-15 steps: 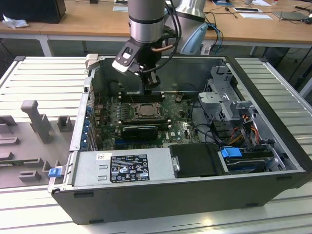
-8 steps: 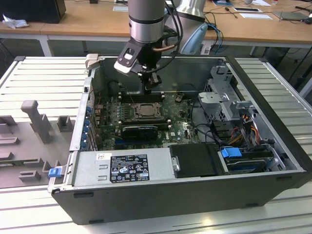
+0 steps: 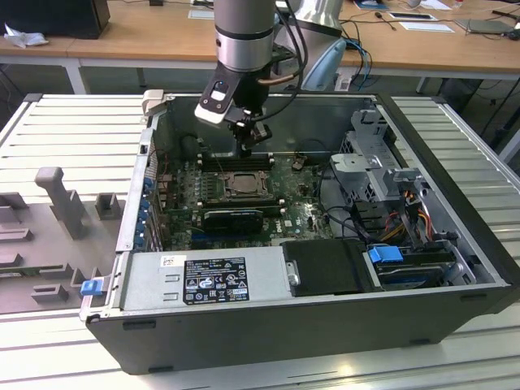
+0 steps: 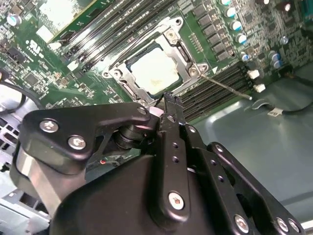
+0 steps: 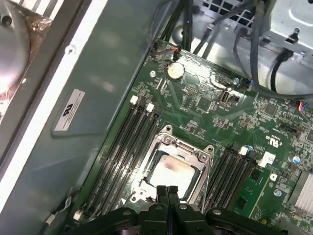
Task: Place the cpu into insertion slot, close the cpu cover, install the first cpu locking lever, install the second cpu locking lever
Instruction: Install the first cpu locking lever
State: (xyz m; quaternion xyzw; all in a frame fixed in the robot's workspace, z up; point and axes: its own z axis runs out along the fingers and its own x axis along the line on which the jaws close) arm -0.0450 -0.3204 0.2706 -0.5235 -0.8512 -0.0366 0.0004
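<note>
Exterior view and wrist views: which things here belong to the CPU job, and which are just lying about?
Job in hand:
cpu, seated under the cpu cover
locking lever, sticking out beside the cover
pincer, just above the socket's edge

Lying about:
memory slots
coin battery
power supply

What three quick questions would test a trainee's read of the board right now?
1. True or false: the cpu shows through the cut-out of the cpu cover, which lies flat.
2. The fingertips of the gripper are: A spread wide; B together; C around a cable.
3. Fill in: long black memory slots flank the cpu on ___ sides.
Key: 1 true; 2 B; 3 both.
</note>
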